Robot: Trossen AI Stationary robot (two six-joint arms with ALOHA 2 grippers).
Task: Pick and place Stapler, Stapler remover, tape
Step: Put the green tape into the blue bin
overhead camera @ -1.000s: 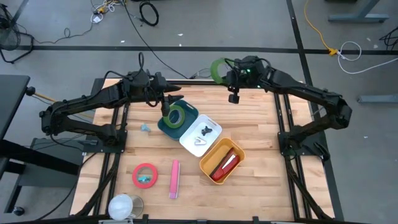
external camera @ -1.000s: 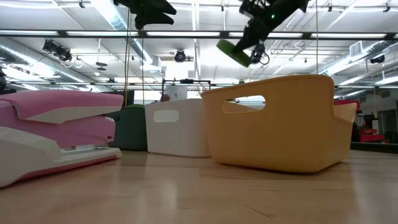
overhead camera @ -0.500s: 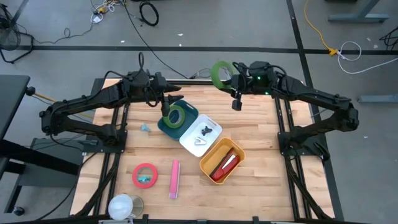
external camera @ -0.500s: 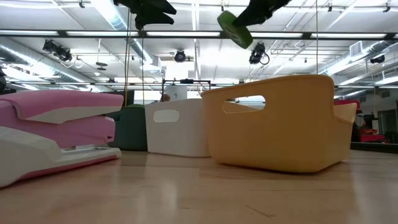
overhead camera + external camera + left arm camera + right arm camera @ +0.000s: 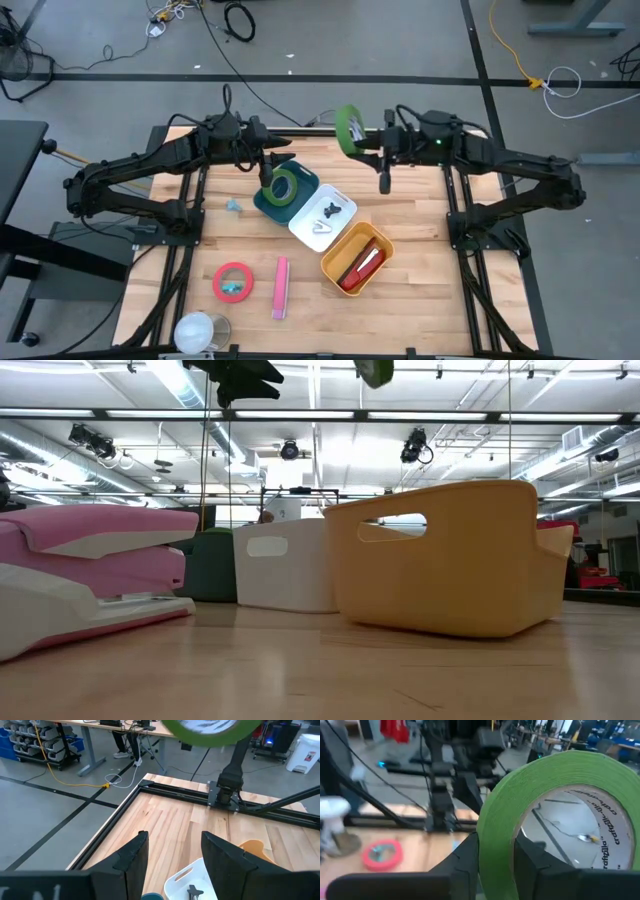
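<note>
1. Tape: a green roll (image 5: 349, 129) hangs in the air over the bench's (image 5: 420, 300) far edge, clenched on its rim by the right gripper (image 5: 360, 140). In the right wrist view the roll (image 5: 555, 810) fills most of the picture, with the two dark fingers (image 5: 465, 855) pinching its green wall.
2. The right arm (image 5: 500, 165) reaches in from the right side, its forearm lying nearly level and pointing left, the roll standing on edge at its tip. In the low view only the roll's lower edge (image 5: 374, 370) shows at the top.
3. The left gripper (image 5: 268, 172) hovers above the dark green bin (image 5: 262, 200), which holds a second green roll (image 5: 285, 186). Its fingers (image 5: 135, 860) stand apart and hold nothing.
4. The left arm (image 5: 150, 170) stretches from the left side toward the bench's middle, gripper pointing nearly level to the right by that bin.
5. A white bin (image 5: 305, 228) touches the dark green one and holds a black staple remover (image 5: 333, 210) and a pale object I cannot identify.
6. A yellow bin (image 5: 335, 262) next to it holds a red stapler (image 5: 358, 268).
7. On the near bench lie a red tape roll (image 5: 233, 282) and, just beside it, a pink stapler (image 5: 281, 287).
</note>
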